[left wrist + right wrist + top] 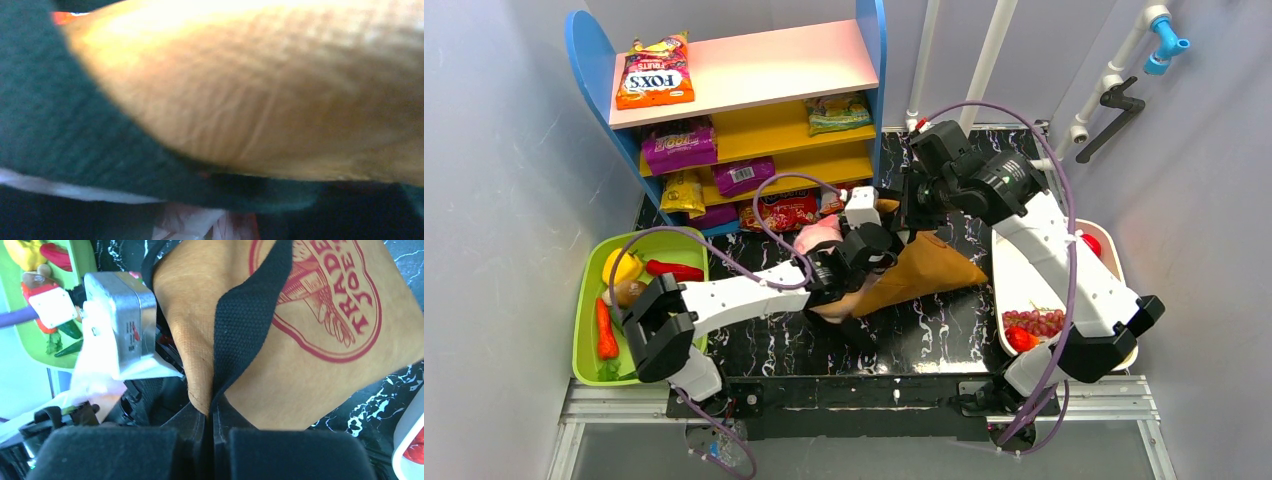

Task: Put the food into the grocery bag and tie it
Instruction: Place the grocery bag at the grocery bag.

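Note:
The pink grocery bag point(820, 237) is bunched around my left gripper point(876, 250), with more of it under the arm. In the left wrist view only a scrap of the pink bag point(200, 225) shows, below brown fabric and a dark strap that fill the frame. My left fingers are hidden. My right gripper point(210, 414) is shut on the edge and black strap point(245, 320) of the brown Trader Joe's bag point(929, 268), which lies in the middle of the table. Grapes point(1034, 322) lie in the white tray point(1022, 285). Snack packets point(680, 145) sit on the shelf.
A green tray point(584, 335) at the left holds a yellow pepper point(621, 266), a red chili and a carrot. The blue shelf unit point(754, 65) stands at the back. Pipes run up the back right wall. The left arm's silver wrist camera point(120, 315) is close to my right gripper.

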Available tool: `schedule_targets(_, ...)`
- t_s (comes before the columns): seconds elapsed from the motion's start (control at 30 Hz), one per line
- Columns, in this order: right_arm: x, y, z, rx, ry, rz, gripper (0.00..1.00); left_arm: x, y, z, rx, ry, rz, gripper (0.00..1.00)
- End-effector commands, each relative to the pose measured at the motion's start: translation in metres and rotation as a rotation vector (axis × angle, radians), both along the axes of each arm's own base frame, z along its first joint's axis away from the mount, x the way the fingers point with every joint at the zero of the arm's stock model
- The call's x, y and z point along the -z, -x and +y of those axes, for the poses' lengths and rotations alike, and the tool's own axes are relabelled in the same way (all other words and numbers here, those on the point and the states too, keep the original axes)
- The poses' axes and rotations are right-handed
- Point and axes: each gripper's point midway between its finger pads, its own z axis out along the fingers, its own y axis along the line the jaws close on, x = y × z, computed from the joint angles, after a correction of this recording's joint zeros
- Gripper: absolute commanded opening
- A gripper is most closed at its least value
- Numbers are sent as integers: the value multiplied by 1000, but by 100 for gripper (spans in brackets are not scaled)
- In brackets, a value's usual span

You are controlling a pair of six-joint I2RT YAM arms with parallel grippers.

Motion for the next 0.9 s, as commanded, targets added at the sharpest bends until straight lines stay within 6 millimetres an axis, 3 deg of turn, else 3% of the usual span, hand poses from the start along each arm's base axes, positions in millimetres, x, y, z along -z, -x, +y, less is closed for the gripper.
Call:
schedule_targets(0.0,-52,31,19,-99,-207,-47,1,-49,13,20,90,-7,10,65)
schedule_targets(0.1,-51,23,20,-90,-196,-58,1,-75,35,25,195,0,34,80)
schedule_targets(0.13,-50,21,20,-85,-192,-58,1,-85,42,28,221,4,34,91)
schedule_targets(0.2,-51,17,19,-77,-188,-64,1,-102,51,42,229,2,37,96)
schedule_targets(0.37,-53,12,17,-62,-191,-71,1,-139,67,82,216,-25,1,98)
schedule_targets(0.5,-52,11,17,-57,-189,-70,1,-163,85,112,228,-19,-17,93)
schedule_targets(0.67,-48,10,20,-57,-188,-54,1,-177,100,164,166,-29,-61,93)
schedule_targets(0.8,-47,9,25,-59,-197,-40,1,-199,120,190,192,32,-107,95)
schedule_targets(0.87,-47,9,27,-62,-202,-33,1,-198,126,203,185,31,-112,95)
